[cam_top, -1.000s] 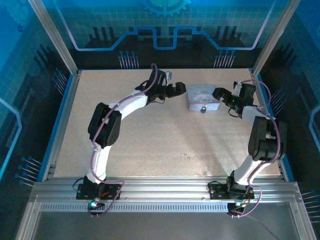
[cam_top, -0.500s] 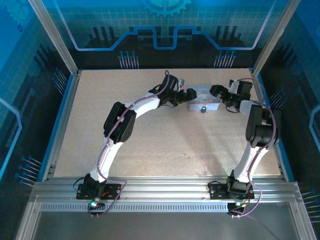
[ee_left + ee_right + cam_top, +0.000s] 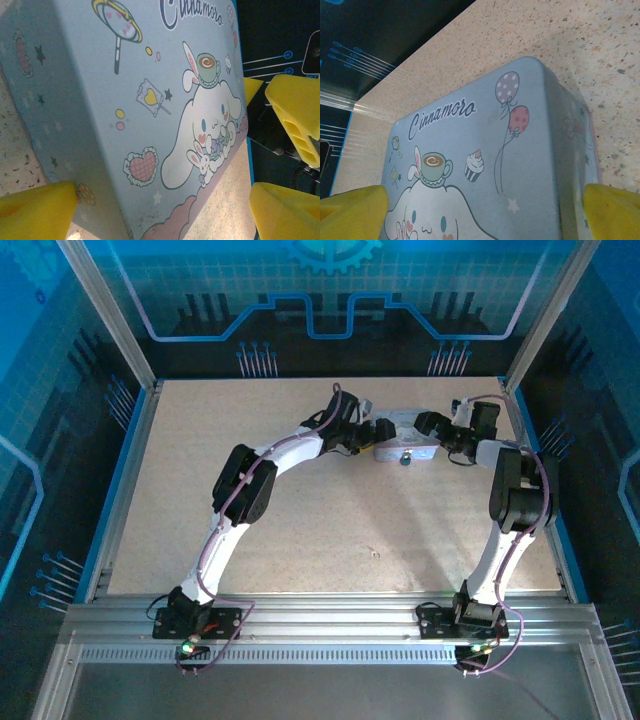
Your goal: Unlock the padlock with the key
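Two arms are reaching to the far side of the tabletop [image 3: 300, 510] in the top external view, meeting at the lavender tin [image 3: 405, 428] that is lying toward 1 o'clock. We are seeing the left gripper [image 3: 383, 430] sitting at the tin's 9 o'clock end and the right gripper [image 3: 428, 426] at its 3 o'clock end. We are reading this as closing in on the box from both ends to take hold of it. The padlock [image 3: 406, 459] is hanging at the tin's 6 o'clock face, a tiny dark-tipped speck. It is lying near both grippers but touching neither, toward 5 o'clock of the left one and 7 o'clock of the right.

In the left wrist view we are looking across the printed lid. The left gripper's jaws are standing wide apart. One yellow fingertip [image 3: 37, 210] at 7 o'clock is sitting just beside the tin's side wall, and the other at 5 o'clock is standing off its far edge, so nothing is being clamped.

In the right wrist view the right gripper's jaws are likewise standing fully apart, with one fingertip [image 3: 612, 210] at 5 o'clock and its partner at 7 o'clock straddling the tin.
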Motion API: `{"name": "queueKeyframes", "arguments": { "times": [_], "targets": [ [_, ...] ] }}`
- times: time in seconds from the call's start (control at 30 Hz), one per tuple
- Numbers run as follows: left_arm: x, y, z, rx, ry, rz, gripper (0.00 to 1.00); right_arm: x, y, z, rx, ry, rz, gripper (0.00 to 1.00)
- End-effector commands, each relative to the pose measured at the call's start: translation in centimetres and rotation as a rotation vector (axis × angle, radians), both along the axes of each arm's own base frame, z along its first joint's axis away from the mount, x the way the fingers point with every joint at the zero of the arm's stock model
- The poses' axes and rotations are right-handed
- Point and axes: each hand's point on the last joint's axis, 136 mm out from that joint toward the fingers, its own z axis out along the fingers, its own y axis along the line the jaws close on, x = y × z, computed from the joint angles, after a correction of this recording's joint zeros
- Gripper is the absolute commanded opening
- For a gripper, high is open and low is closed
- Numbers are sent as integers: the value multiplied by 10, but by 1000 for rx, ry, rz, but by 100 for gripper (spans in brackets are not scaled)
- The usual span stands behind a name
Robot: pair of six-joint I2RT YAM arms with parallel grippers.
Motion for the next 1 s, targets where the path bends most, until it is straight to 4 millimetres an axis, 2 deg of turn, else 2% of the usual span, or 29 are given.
{"name": "queueKeyframes", "arguments": {
  "times": [0.0, 0.27, 0.5, 0.7, 0.97],
  "targets": [
    [-5, -11, 25, -45, -57, -49, 90, -15, 46, 9, 54, 5, 137, 99],
    [-15, 7, 30, -23, -71, -6, 90, -32, 72, 12, 76, -6, 175, 99],
    [-34, 29, 33, -10, -64, 6, 90, -49, 93, 18, 80, -6, 227, 99],
    [-58, 64, 32, 7, -35, 29, 90, -67, 119, 20, 76, -4, 288, 99],
    [-101, 120, 28, 65, 14, 98, 90, -95, 161, 15, 59, 13, 379, 99]
  ]
}}
